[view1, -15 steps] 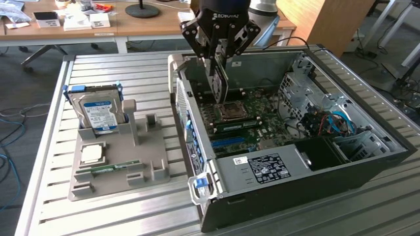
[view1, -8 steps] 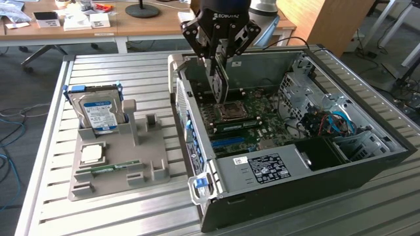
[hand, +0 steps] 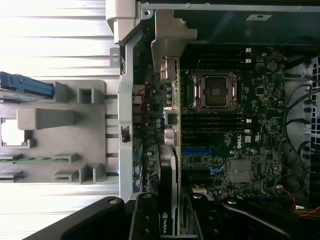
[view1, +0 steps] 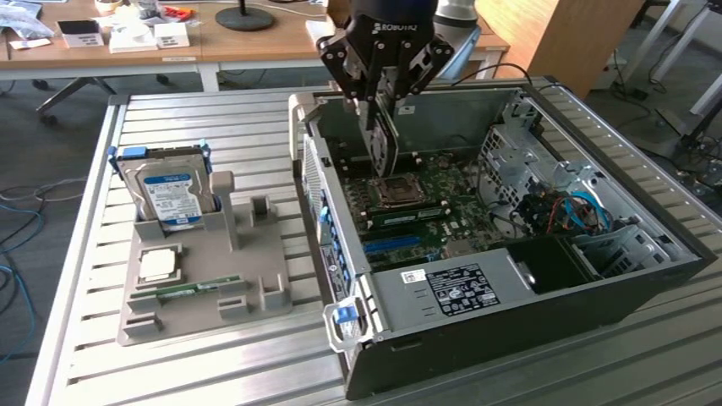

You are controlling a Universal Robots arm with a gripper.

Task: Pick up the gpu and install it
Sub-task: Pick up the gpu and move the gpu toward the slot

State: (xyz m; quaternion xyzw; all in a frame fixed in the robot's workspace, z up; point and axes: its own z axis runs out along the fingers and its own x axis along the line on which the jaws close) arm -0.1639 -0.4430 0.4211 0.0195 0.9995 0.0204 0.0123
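One arm: a black gripper (view1: 381, 95) hangs at the upper centre of the exterior view, over an open case (view1: 631, 279).
Jaws: closed on the gpu (view1: 385, 139), pinching its upper edge from both faces.
Gpu: a thin dark card held upright on its edge. It is inside the case near the back wall and above the board (view1: 434, 207). By my judgement it is not yet seated in any slot.
Why held so: probably so the connector edge points down at the board and the card can go straight down.
Wrist view: the card shows edge on, with a maker's label on its shroud close to the gripper. A pale metal bracket (hand: 172, 35) sits at its far end, by the case wall. A blue slot (hand: 196, 150) lies just beside the card.
Case: on its side on a slatted metal table (view1: 226, 364) with the open face up, likely so the board can be reached from above.
Socket (view1: 395, 190): a square metal frame in the middle of the board, near the card's lower edge.
Holder (view1: 243, 275): a grey tray at the exterior view's left, well apart from the gpu.
Holder contents: a hard drive (view1: 169, 190) stands upright in a slot. A processor chip (view1: 155, 264) and a memory stick (view1: 186, 290) lie in recesses.
Why the recesses: they seem shaped to keep each part in a fixed pose.
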